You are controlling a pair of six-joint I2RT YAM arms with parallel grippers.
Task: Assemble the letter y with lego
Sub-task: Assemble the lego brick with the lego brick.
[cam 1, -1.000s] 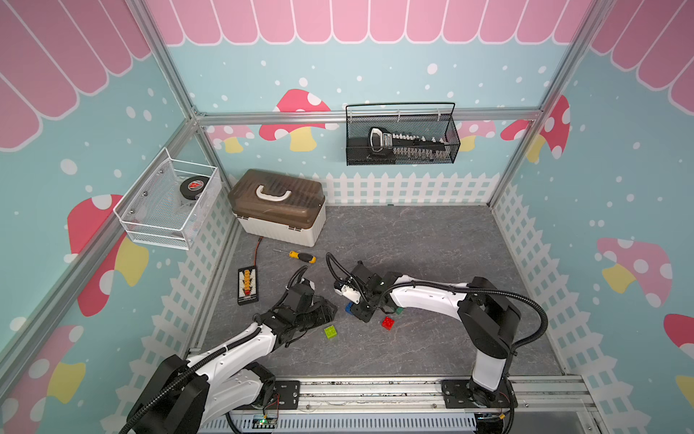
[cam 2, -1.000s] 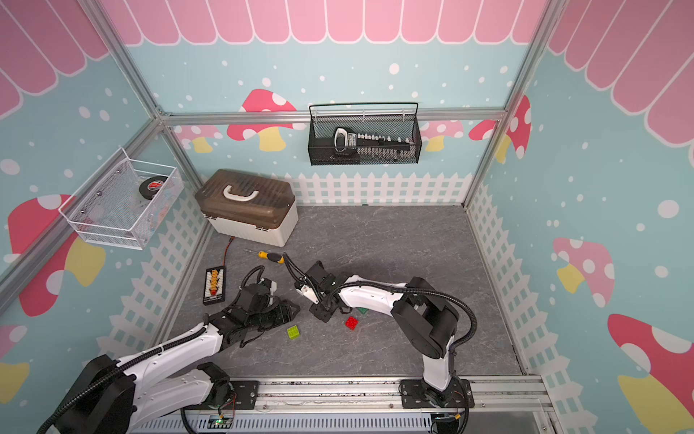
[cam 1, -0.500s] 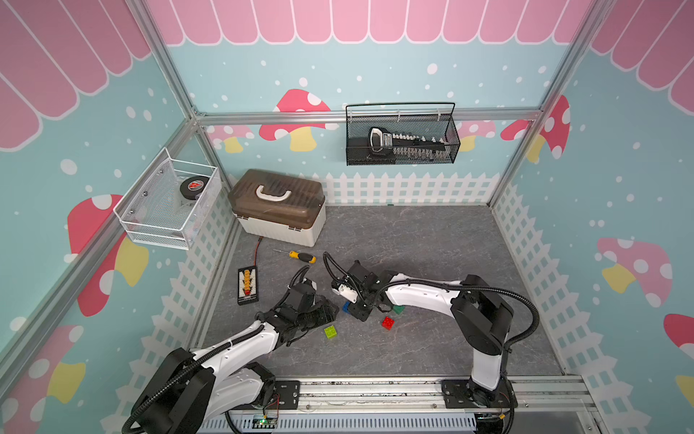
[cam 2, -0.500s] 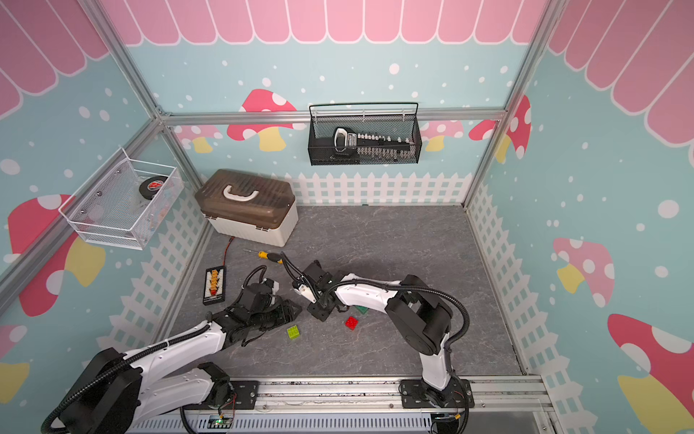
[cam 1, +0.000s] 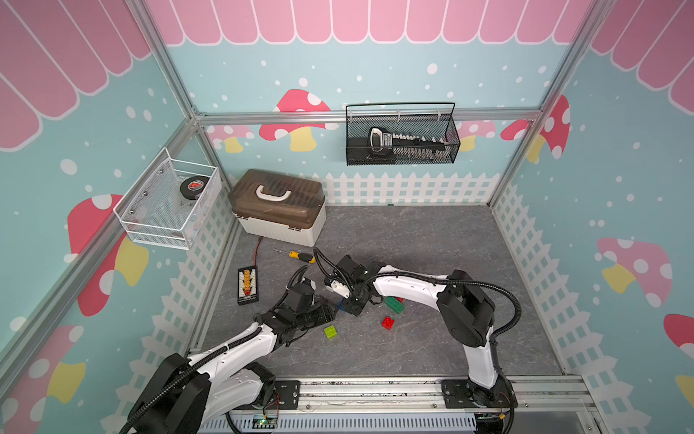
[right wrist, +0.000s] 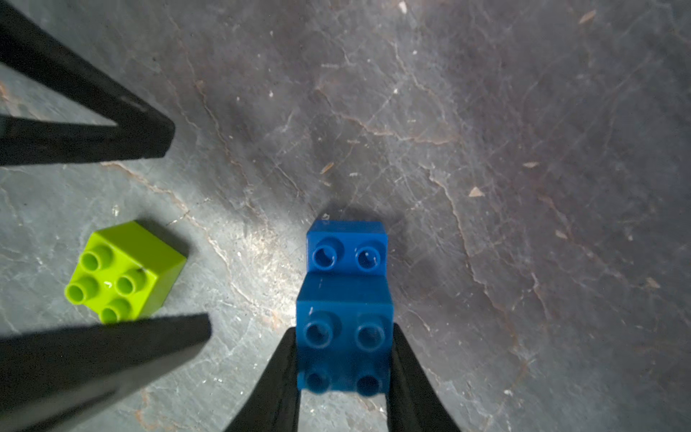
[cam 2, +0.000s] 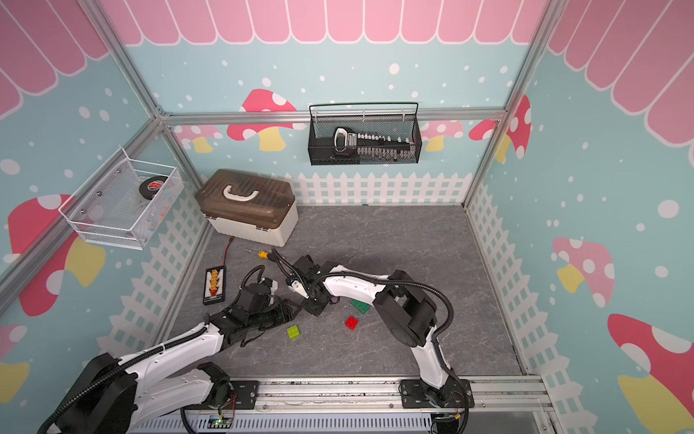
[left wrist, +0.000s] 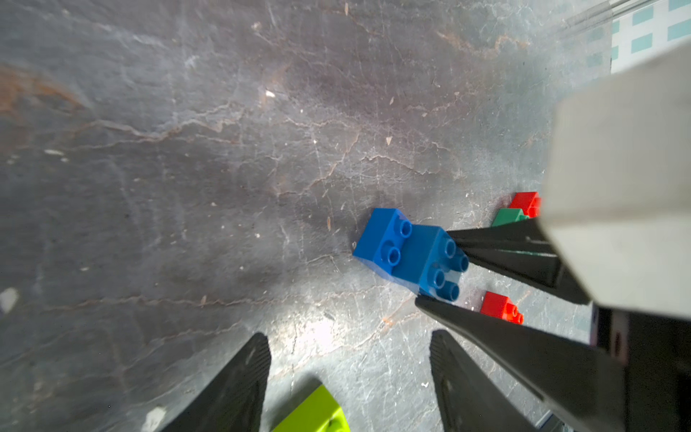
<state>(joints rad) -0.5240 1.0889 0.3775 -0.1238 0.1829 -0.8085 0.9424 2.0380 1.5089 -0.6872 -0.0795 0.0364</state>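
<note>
Shut tight, the right gripper (right wrist: 344,331) pinches the upper blue studded plastic brick (right wrist: 344,295), which sits stepped over half of the lower blue studded plastic brick (right wrist: 346,245). That lower brick rests on the grey marbled tabletop (right wrist: 523,149), left of centre and nearer the front edge than the back. Whether the studs are fully seated cannot be told. The letter y is far from built: only this blue pair is together.

Just beside it the left gripper (left wrist: 347,336) hangs with fingers spread and empty, the lime-green square plastic brick (right wrist: 125,271) lying loose close by one finger. Toward the centre lie the longer dark-green plastic brick (cam 1: 393,304), one small red plastic brick (cam 1: 387,322) in the open and a second red brick (left wrist: 527,204) half hidden behind the dark-green one.

With only half an overlap the joint looks weak. A lift or twist may peel the lower brick off, and an off-centre push may tip the pair or skid it across the smooth surface. The grippers sit very close; a sideways move by either may knock the other or shove the lime brick away.

Picket-fence trim and teal mushroom-print walls ring the scuffed tabletop. A brown-lidded white toolbox (cam 1: 278,206) stands at the back-left corner, a yellow-handled screwdriver (cam 1: 300,256) just before it; a black mesh basket (cam 1: 450,146) hangs on the back wall.
</note>
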